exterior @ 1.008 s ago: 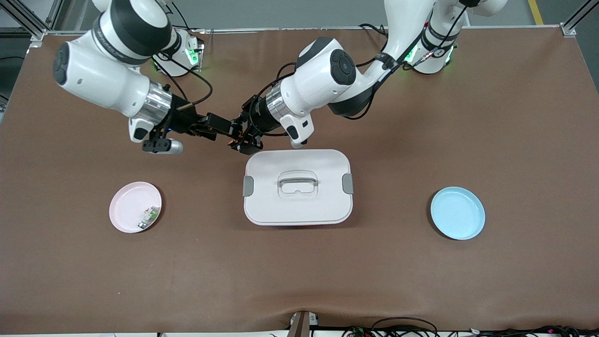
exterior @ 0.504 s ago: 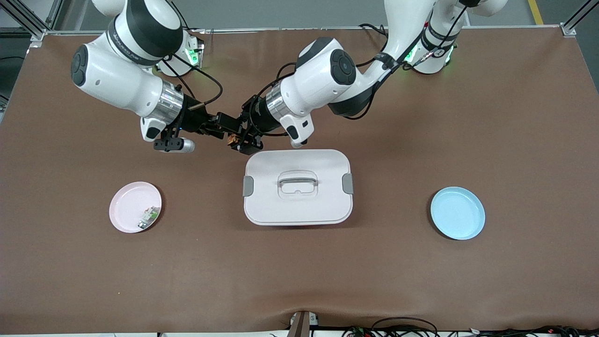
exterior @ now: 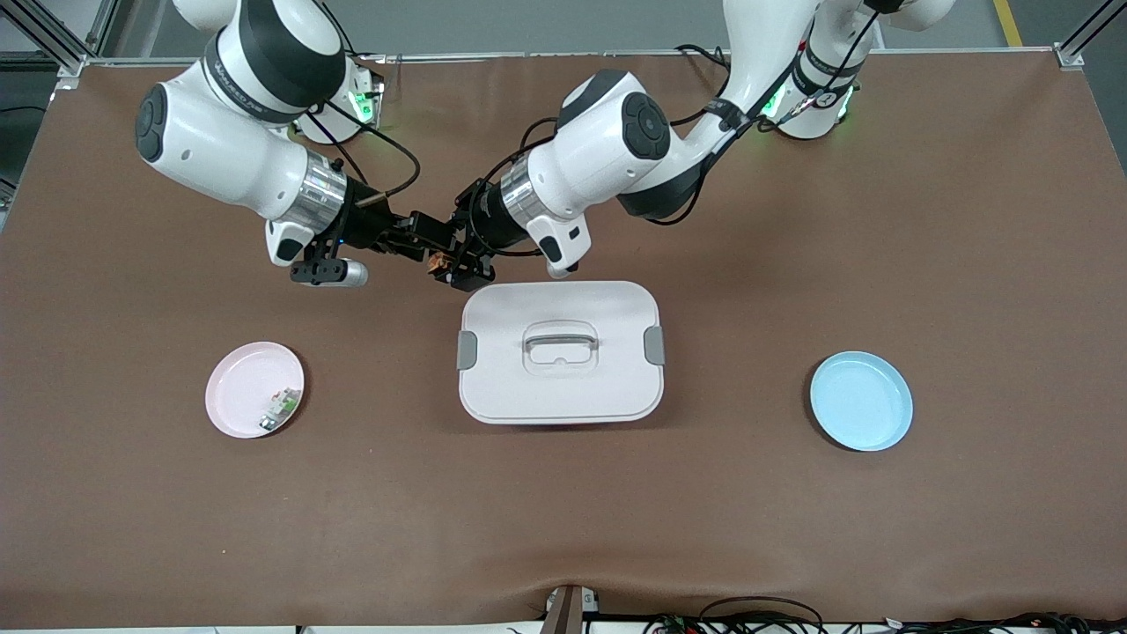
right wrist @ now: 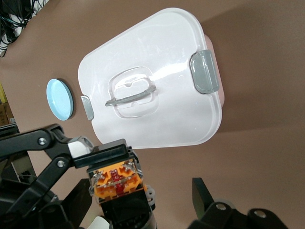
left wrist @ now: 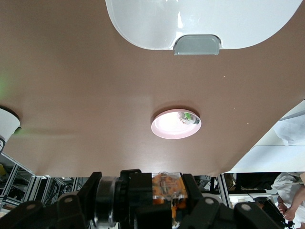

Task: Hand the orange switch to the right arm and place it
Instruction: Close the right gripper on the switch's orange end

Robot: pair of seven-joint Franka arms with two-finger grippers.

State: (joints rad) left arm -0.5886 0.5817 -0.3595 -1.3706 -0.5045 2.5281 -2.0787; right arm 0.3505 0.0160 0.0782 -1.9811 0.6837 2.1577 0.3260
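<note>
The orange switch (exterior: 436,261) is held in the air between both grippers, over the table beside a corner of the white lidded box (exterior: 560,352). My left gripper (exterior: 456,264) is shut on the switch; the left wrist view shows its orange section (left wrist: 167,183) clamped between the jaws of the left gripper (left wrist: 167,193). My right gripper (exterior: 424,239) has reached in from the right arm's end. In the right wrist view the switch (right wrist: 116,179) sits between the spread jaws of the right gripper (right wrist: 140,202), and one finger (right wrist: 205,191) stands clear of it.
A pink plate (exterior: 242,387) toward the right arm's end holds a small white-and-green part (exterior: 280,409). A blue plate (exterior: 861,401) lies toward the left arm's end. The box has grey latches and a handle on its lid.
The right arm has moved toward the left gripper, bringing its open jaws around the switch. In the last half second almost nothing moved. The left arm has stayed still.
</note>
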